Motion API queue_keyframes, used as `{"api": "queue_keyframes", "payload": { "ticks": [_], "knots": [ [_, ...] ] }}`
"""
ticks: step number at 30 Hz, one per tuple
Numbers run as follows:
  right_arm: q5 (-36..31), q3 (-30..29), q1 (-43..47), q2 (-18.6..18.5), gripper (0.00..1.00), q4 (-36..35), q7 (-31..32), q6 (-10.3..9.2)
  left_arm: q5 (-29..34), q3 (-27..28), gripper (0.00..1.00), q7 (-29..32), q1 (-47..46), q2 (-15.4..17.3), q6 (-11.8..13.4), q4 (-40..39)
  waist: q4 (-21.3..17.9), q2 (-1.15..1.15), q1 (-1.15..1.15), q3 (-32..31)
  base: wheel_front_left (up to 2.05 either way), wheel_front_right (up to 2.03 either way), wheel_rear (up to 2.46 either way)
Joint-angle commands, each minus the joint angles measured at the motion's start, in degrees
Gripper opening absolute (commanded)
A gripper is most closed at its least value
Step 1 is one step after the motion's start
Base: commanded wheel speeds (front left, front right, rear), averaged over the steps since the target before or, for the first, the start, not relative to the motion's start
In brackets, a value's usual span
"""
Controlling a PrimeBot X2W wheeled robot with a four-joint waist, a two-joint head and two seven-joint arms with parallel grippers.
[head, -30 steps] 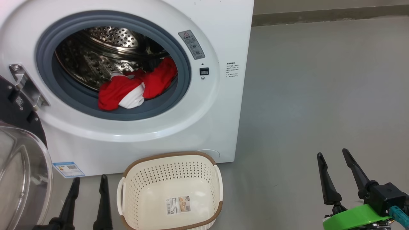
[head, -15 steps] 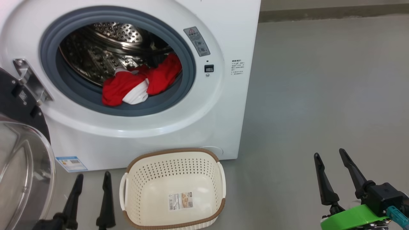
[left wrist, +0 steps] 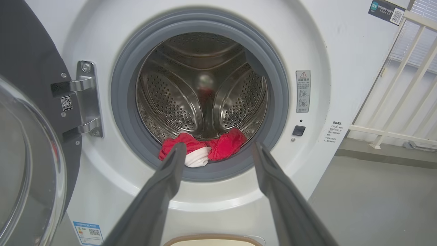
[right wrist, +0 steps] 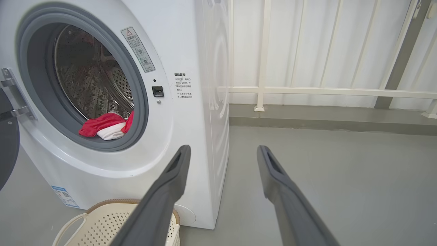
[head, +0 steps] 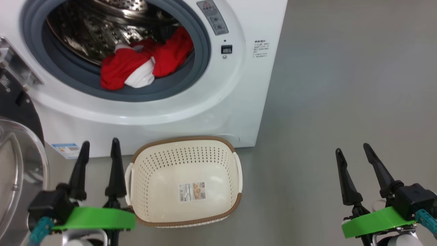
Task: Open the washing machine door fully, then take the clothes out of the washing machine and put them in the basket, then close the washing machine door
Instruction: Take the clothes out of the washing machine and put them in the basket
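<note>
Left gripper (head: 100,143), lower left in the head view: fingers point up, spread wide, nothing held, just left of the basket (head: 184,139); the left wrist view shows them aimed at the drum opening. Right gripper (head: 352,148), lower right: likewise wide apart and empty, over the floor (head: 341,85), well apart from the basket. The basket holds only a paper label (head: 192,191), print unreadable, and stands just before the washing machine (head: 239,102). The clothes (head: 119,68) lie on the drum's front lip. The door (head: 18,164) hangs open at left. Machine markings, none legible: a grey warning sticker (head: 212,17) with a red triangle, a blue sticker (head: 66,149), small printed lines (head: 261,48).
</note>
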Motion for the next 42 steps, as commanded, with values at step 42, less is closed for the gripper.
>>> {"api": "queue_keyframes", "payload": {
  "ticks": [42],
  "knots": [
    [0.2, 3.1, -13.4, -0.6, 1.00, -3.3, -0.4, 0.28, 6.4, 5.0, 1.00, -1.5, -53.0, 3.8, -1.1, 31.1, -3.8, 0.00, 0.00, 28.7, 0.00, 0.00, 0.00]
  ]
}}
